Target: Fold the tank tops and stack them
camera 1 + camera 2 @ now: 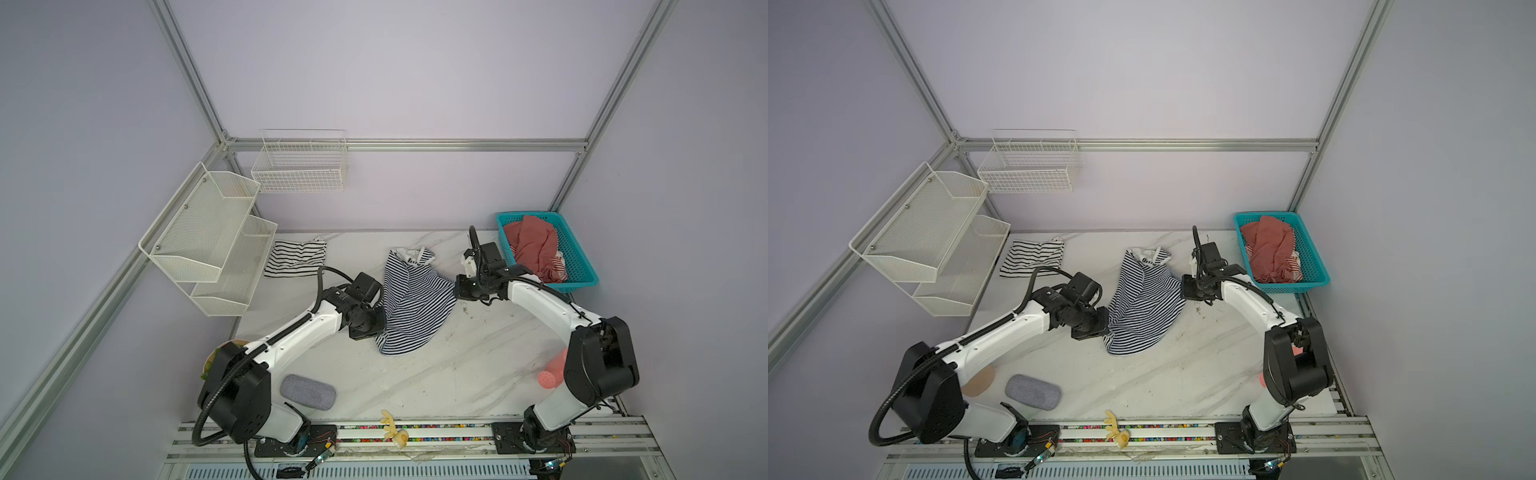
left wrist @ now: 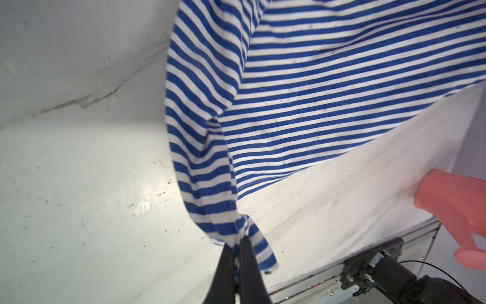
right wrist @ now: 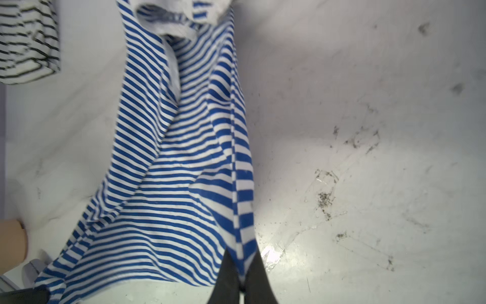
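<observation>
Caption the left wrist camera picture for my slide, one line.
Left claw shut on a corner of the blue and white striped cloth tank top over the white marbled table.

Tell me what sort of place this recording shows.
Probably a lab robot cell: an aluminium frame with plain walls, and robot arms bolted to a base rail along a marble-look table.

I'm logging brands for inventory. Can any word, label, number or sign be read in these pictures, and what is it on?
No text here is legible.
Neck of the navy-striped tank top: no print visible.
Small white mark on the left arm: too small to read.
</observation>
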Robot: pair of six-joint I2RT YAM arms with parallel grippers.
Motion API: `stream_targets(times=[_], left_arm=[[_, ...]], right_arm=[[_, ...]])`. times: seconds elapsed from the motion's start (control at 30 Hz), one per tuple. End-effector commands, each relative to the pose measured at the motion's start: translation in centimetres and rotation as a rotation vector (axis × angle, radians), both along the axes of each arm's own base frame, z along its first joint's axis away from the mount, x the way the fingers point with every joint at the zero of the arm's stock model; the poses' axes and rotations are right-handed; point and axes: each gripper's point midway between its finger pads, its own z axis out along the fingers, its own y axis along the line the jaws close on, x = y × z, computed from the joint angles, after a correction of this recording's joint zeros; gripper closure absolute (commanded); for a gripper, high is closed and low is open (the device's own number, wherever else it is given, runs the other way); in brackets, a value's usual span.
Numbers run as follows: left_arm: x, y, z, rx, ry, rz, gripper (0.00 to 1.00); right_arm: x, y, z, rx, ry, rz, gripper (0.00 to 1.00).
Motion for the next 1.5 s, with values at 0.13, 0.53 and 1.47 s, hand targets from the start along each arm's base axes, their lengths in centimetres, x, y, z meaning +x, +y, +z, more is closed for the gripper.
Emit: stream_targets(times=[0.13, 0.53, 1.47], left_arm=[[1.0, 0.2, 9.0, -0.235, -0.213, 0.128, 1.00], [0.9, 3.9, 1.1, -0.361, -0.120, 0.358, 1.00], [2.9, 5.6, -1.6, -0.337, -0.019, 0.357, 1.00]], right_arm=[[2.1, -1.3, 3.8, -0.054, -0.048, -0.022, 1.00], [9.0, 5.8, -5.1, -0.020, 0.143, 0.152, 0.65], [0.2, 5.7, -8.5, 0.227, 0.194, 0.055, 0.52]])
